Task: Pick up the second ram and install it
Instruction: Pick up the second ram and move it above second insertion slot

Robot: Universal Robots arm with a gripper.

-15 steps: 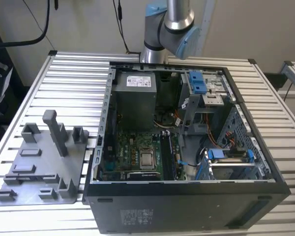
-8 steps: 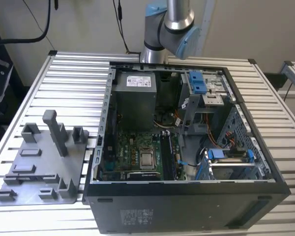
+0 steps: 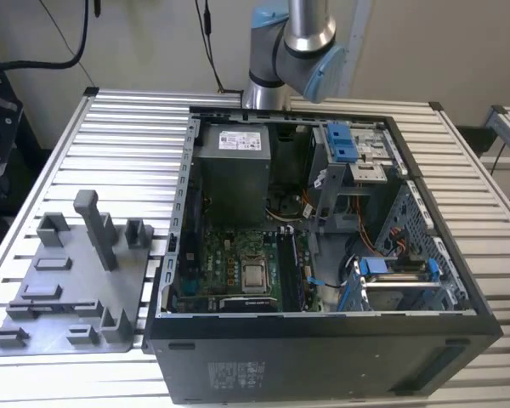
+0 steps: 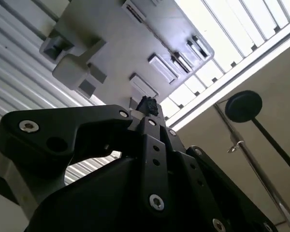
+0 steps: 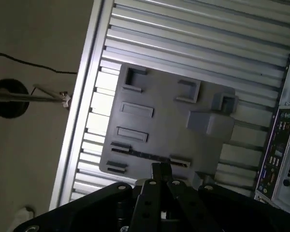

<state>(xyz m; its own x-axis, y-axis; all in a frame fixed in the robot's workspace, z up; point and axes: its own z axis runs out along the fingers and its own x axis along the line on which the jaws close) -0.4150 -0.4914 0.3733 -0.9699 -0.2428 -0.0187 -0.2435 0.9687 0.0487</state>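
In both wrist views my gripper hangs high above the grey plastic tray. Its black fingers meet at the tips, shut, with nothing visible between them. A thin dark strip runs edge-on between two clips near the tray's edge. I cannot tell whether it is the second ram. In the exterior view the same dark line lies along the tray's near side. The motherboard's long black slots sit inside the open computer case, and what they hold is unclear.
The tray carries several upright grey blocks, the tallest a post. The arm's joint stands behind the case. A ribbed aluminium table holds everything. A black-based stand and a cable are on the floor beside the table edge.
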